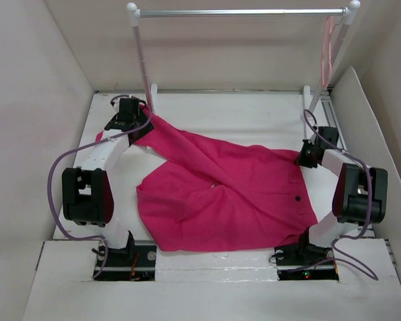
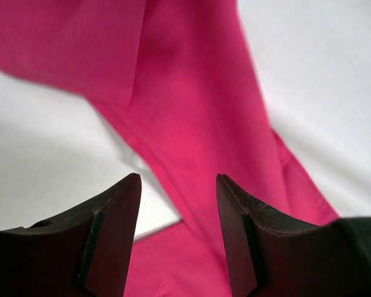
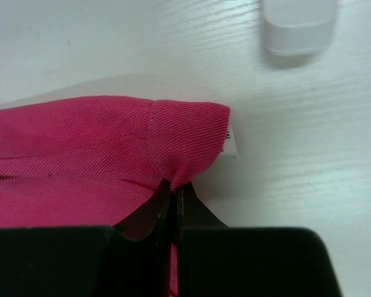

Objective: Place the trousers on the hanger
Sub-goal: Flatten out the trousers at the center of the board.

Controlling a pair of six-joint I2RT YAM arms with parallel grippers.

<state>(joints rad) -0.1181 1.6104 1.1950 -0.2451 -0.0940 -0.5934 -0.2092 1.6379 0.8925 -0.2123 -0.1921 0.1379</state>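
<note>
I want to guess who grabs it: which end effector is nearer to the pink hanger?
Right. The right end effector sits below the hanger, pinching the trousers; the left end effector is far across the table.

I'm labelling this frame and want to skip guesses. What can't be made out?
Hanger: top view, thin and pale against the wall; its hook is unclear.
Left gripper: open over the trousers; left wrist view shows the cloth unpinched between the fingers, but in the top view its own body hides them.
Label beside the shut right gripper: right wrist view, print too small to read.
</note>
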